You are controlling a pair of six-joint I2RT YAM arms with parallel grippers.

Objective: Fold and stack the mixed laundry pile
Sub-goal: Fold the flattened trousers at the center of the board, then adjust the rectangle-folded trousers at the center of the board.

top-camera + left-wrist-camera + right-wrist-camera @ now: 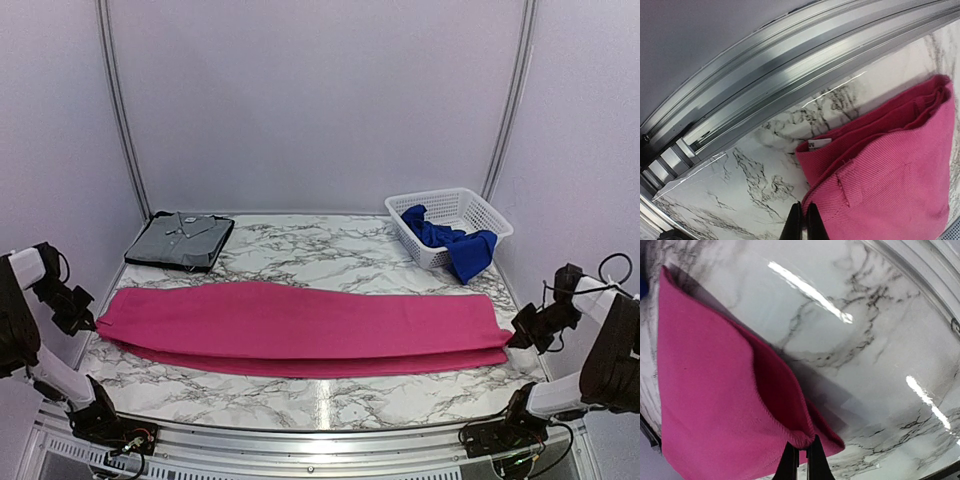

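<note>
The left gripper (803, 207) has its jaws together at the left end of the magenta-pink garment (300, 325), touching the cloth edge; whether any fabric is pinched cannot be told. The garment lies folded lengthwise across the marble table (300, 245), nearly edge to edge. At its right end, the right gripper (801, 447) is clamped on a raised corner. The royal blue garment (450, 240) sits in the white basket (470, 205) at the back right, draped over the rim.
</note>
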